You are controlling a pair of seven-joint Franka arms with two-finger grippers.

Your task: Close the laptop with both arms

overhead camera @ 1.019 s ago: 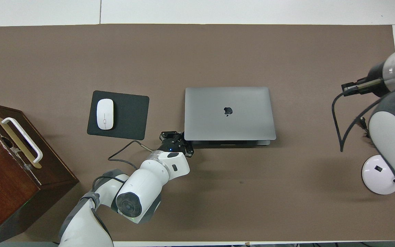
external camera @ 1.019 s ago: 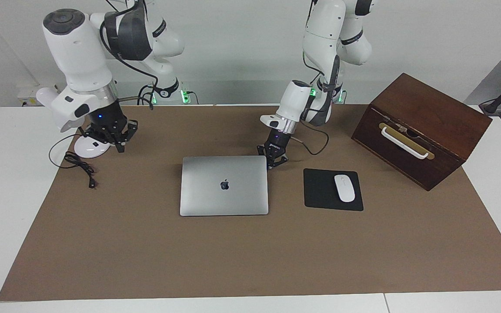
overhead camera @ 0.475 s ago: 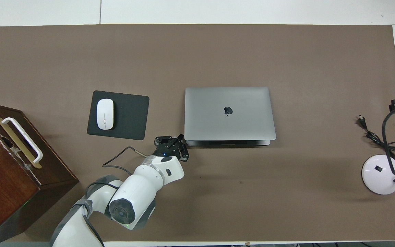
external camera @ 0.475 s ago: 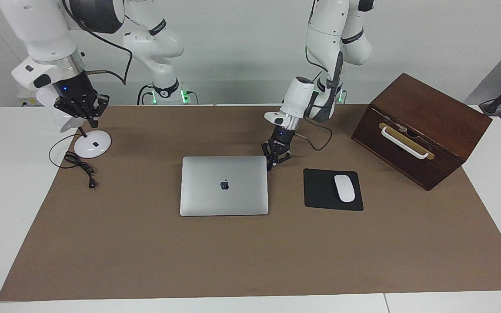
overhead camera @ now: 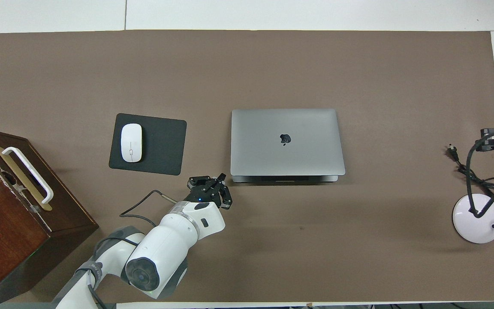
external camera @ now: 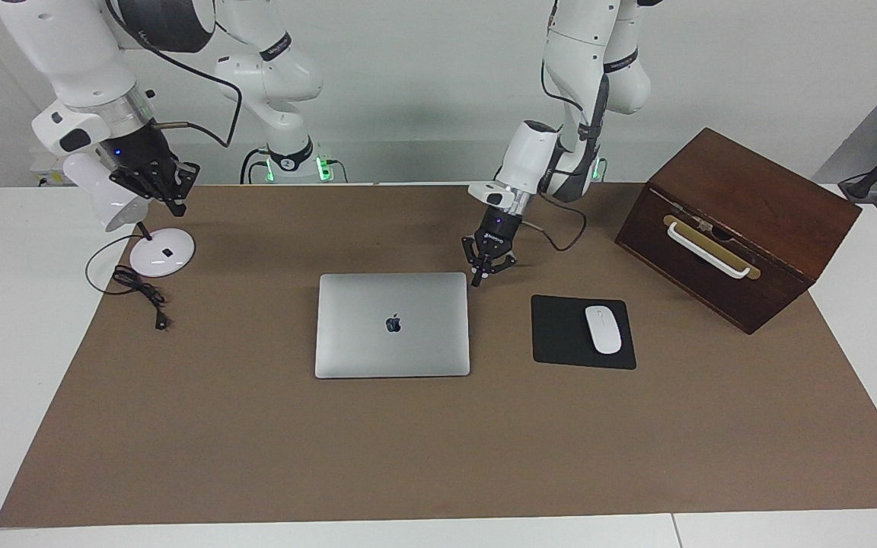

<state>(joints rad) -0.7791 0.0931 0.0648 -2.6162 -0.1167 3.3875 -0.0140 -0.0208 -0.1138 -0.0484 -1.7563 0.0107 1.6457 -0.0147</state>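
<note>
Looking across the table, I see the laptop [external camera: 393, 325] lying flat on the brown mat [external camera: 438, 457] with its lid down and the logo facing up, about midway between the two arms' ends of the table, its long axis running along the table from one arm's end toward the other. From what I can see the lid is already shut, so I judge the closing itself done and the likely remaining move a retreat of the arms. The relation that matters: the left gripper [external camera: 482, 275] is by far the nearer one, hanging just off the laptop's corner on the robots' side, toward the left arm's end of the table, above the mat and apart from the lid as far as I can tell. Its fingertips are pinched together and carry nothing. The left arm reaches down from its base with the wrist tilted, the fingers pointing down at the mat beside that corner. The right gripper [external camera: 168, 185] is raised over a white desk lamp's base [external camera: 162, 260] at the right arm's end of the table, well apart from the laptop, also closed and empty. A black mouse pad [external camera: 564, 335] with a white mouse [external camera: 603, 329] sits beside the laptop toward the left arm's end, with a wooden box [external camera: 735, 224] past it.
</note>
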